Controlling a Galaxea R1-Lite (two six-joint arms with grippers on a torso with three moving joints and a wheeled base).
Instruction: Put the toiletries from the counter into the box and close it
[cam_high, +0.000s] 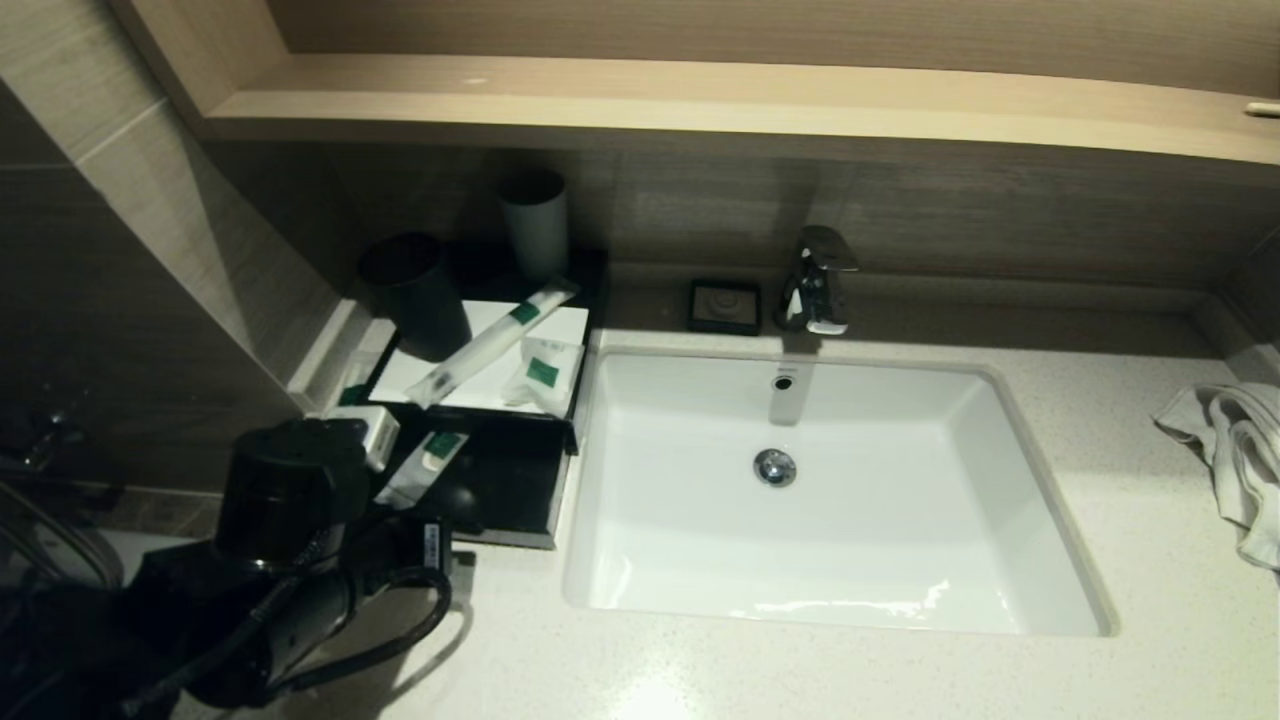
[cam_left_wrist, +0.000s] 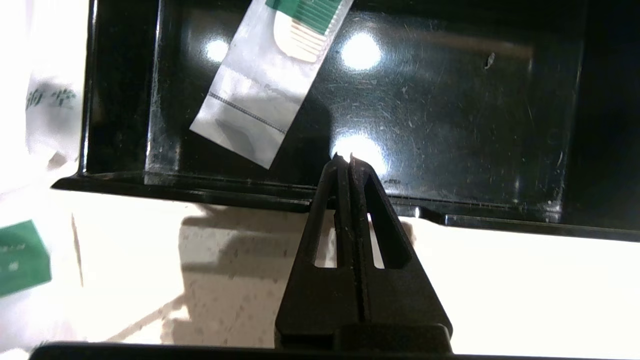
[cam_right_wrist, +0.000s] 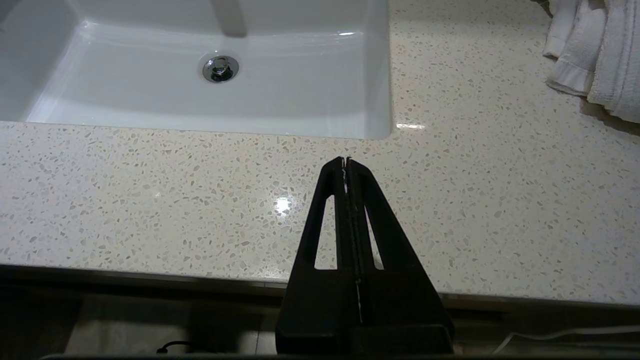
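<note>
The black box with a white top panel stands left of the sink, its drawer pulled out toward me. A long sachet and a small squarish sachet lie on the white top. Another long sachet lies inside the drawer, and it also shows in the left wrist view. A small sachet lies beside the drawer's left side. My left gripper is shut and empty, its tips over the drawer's front wall. My right gripper is shut and empty above the counter's front edge.
A dark cup stands on the box's back left, a pale cup behind it. The white sink fills the middle of the counter, with a faucet, a black soap dish, and a towel at the right.
</note>
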